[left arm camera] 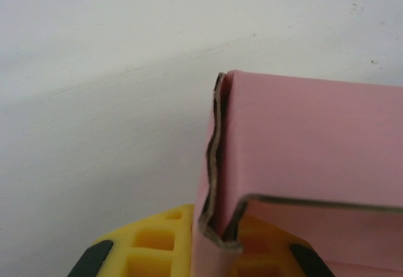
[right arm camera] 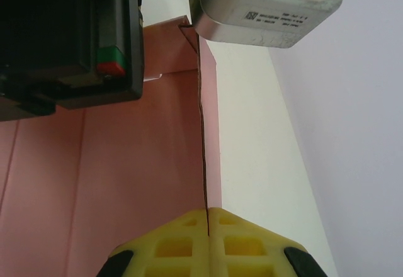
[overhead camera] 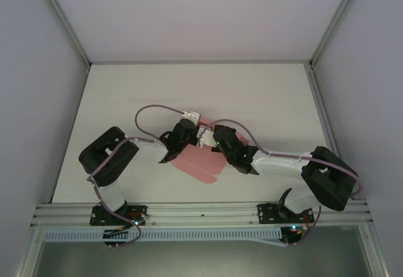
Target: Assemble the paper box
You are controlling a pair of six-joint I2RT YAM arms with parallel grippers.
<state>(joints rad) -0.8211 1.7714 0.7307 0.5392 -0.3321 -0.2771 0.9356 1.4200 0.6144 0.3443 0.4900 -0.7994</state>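
Pink paper box (overhead camera: 196, 164) within left gripper (left arm camera: 211, 252), right gripper (right arm camera: 206, 242)

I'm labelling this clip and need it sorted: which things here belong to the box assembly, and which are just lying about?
Job in hand:
- box
- left claw, shut on the box
- right claw, shut on the box's edge

Just there:
- table
- cables
- rail

Both arms elbows-out, forearms angled inward, wrists nearly touching. My left gripper (left arm camera: 208, 250) and right gripper (right arm camera: 208, 242) each pinch tight on the pink thin-card paper box (overhead camera: 198, 163).
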